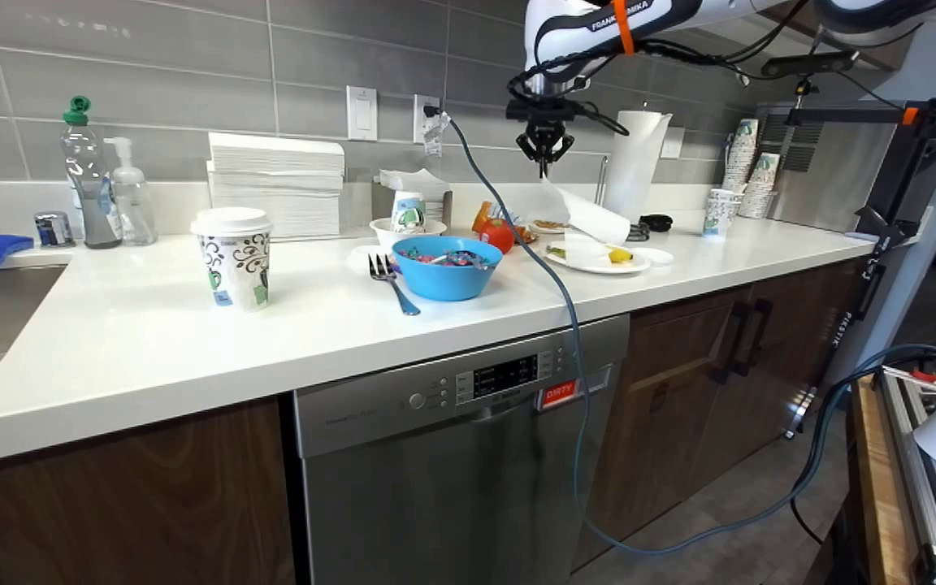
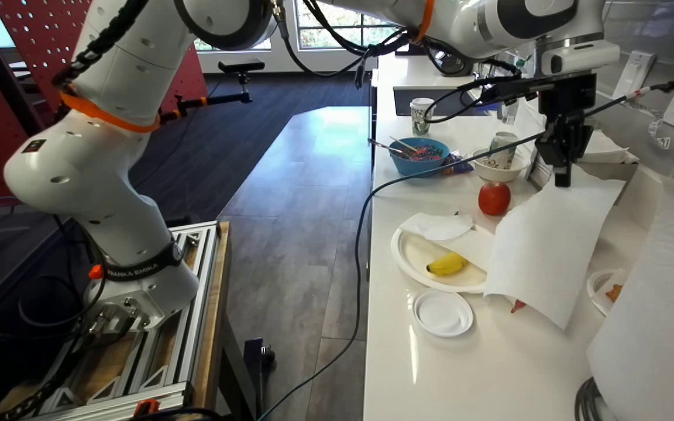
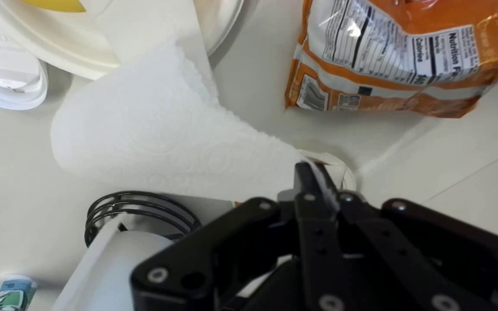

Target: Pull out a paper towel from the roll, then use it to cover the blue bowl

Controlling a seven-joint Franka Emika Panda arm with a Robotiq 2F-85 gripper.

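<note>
My gripper (image 1: pixel 543 169) is shut on the white paper towel (image 1: pixel 595 218), above the counter. In an exterior view my fingertips (image 2: pixel 563 176) pinch its upper end and the sheet (image 2: pixel 550 245) hangs down, curved, beside the plate. In the wrist view the fingers (image 3: pixel 314 170) hold one corner and the sheet (image 3: pixel 158 134) spreads to the left, apart from the roll (image 3: pixel 130 263). The upright white roll (image 1: pixel 634 166) stands behind, also in an exterior view (image 2: pixel 659 327). The blue bowl (image 1: pixel 445 278), holding wrapped sweets, shows in both exterior views (image 2: pixel 412 168); it is out of the wrist view.
A blue cable (image 1: pixel 559 284) crosses close by the bowl, with a fork (image 1: pixel 393 286) beside it. A white plate (image 2: pixel 402 266) with a banana, a red apple (image 2: pixel 494 198) and an orange snack bag (image 3: pixel 383 77) stand near the sheet. A lidded patterned cup (image 1: pixel 234 260) stands farther along.
</note>
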